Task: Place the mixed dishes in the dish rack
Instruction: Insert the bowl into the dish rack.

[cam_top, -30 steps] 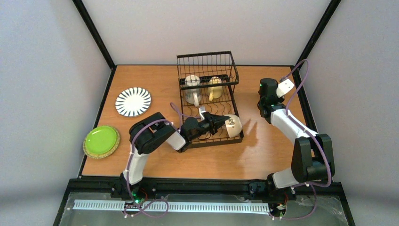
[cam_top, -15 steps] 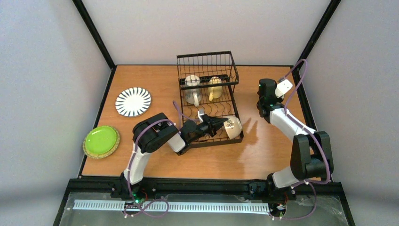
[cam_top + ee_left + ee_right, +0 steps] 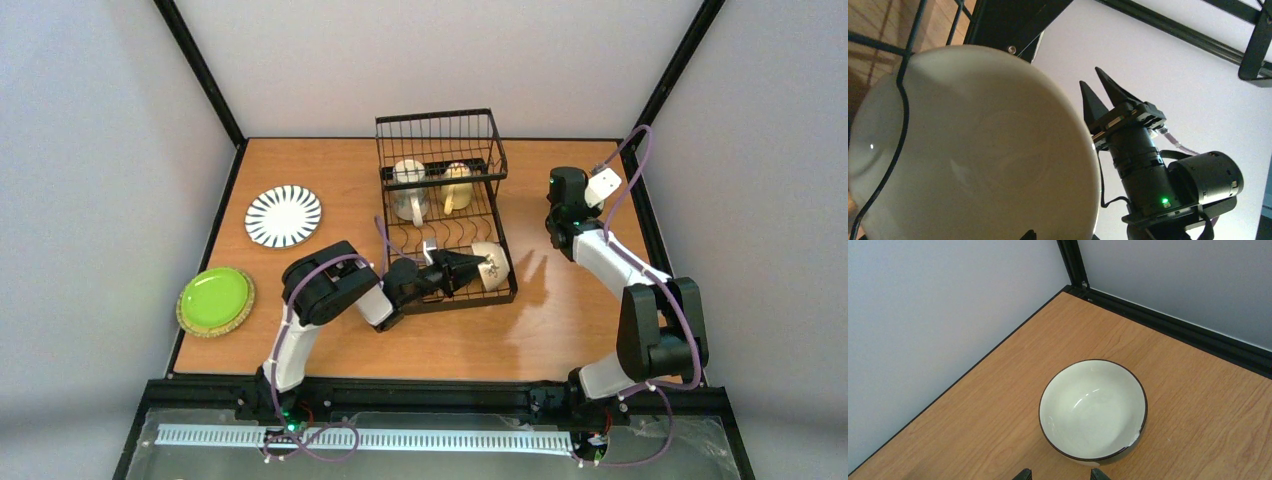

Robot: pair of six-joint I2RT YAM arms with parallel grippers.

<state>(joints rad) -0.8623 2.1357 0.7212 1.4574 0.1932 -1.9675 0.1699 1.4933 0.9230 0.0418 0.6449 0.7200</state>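
Observation:
The black wire dish rack (image 3: 400, 238) holds a cream mug (image 3: 408, 172) and a yellow mug (image 3: 457, 176) upside down at its far end. A cream bowl (image 3: 491, 262) leans on edge in the near right slots and fills the left wrist view (image 3: 973, 150). My left gripper (image 3: 468, 269) reaches across the rack, jaws apart astride the bowl's rim, one fingertip (image 3: 1028, 234) against the inside. My right gripper (image 3: 1060, 475) hangs open over a white bowl with a dark rim (image 3: 1093, 410) on the table's far right corner. A striped plate (image 3: 284, 215) lies far left. A lime-green plate (image 3: 214, 298) sits on a tan plate (image 3: 216, 331).
Black frame posts and grey walls close in the table on three sides. The rack's tall basket section (image 3: 440, 135) stands at the far end. My right arm (image 3: 1148, 165) shows beyond the bowl in the left wrist view. The arm bases sit at the near edge.
My left gripper has let go of the cream bowl's rim. The bowl has settled a little lower and leftward into the rack. The right arm has hardly moved.

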